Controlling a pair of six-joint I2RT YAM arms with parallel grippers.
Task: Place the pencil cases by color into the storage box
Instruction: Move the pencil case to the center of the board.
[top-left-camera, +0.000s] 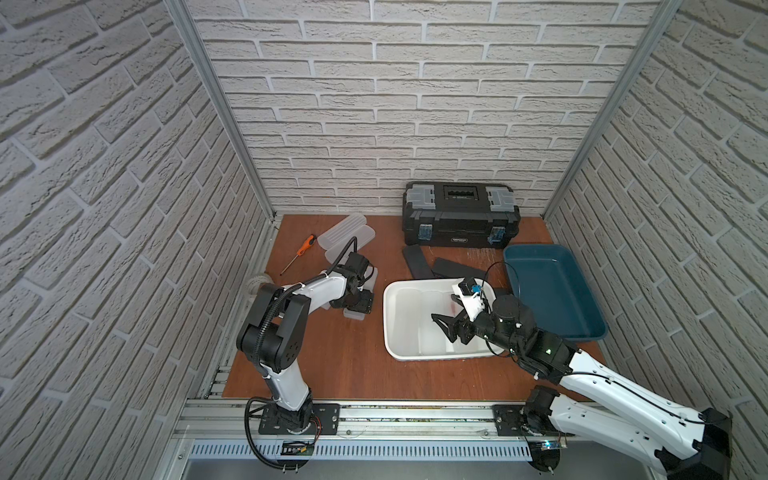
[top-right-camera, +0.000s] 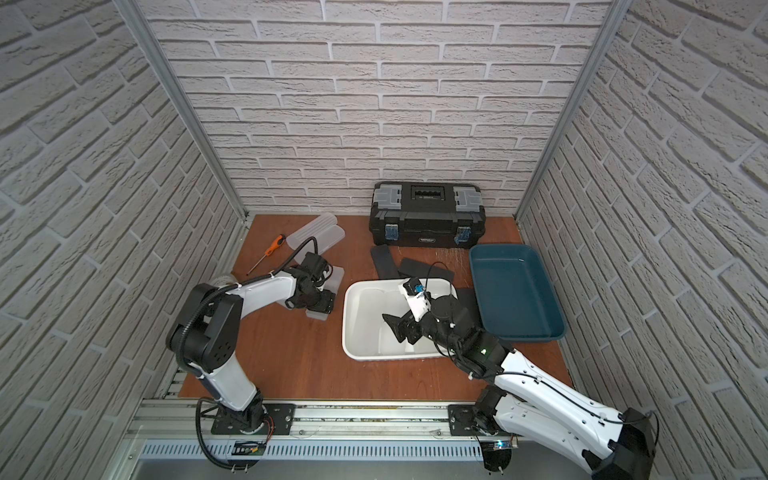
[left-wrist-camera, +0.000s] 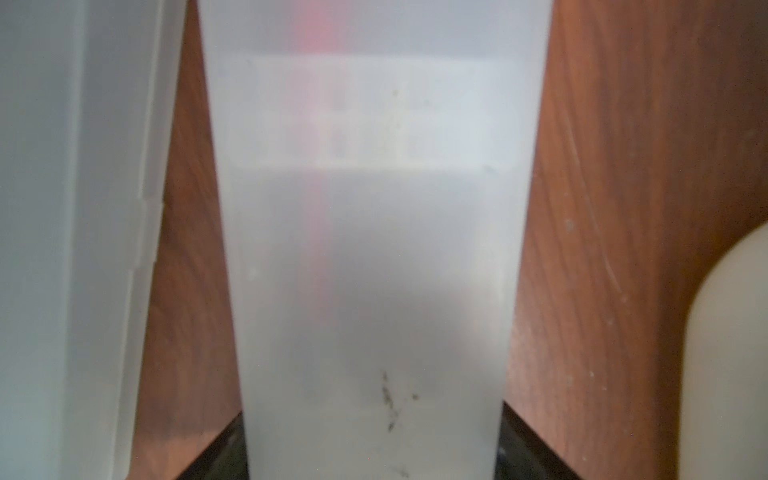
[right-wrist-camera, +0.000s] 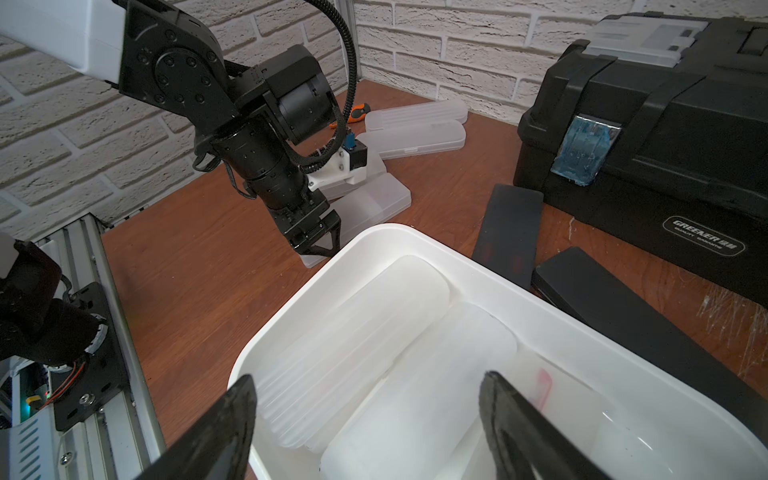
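frosted case (left-wrist-camera: 374, 249) wedged in left claw (right-wrist-camera: 320, 249), bare wood (left-wrist-camera: 602, 208) alongside.

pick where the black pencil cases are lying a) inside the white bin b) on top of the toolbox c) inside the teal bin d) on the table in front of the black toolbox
D: the black pencil cases lie flat on the table, in front of the black toolbox and outside the white bin.
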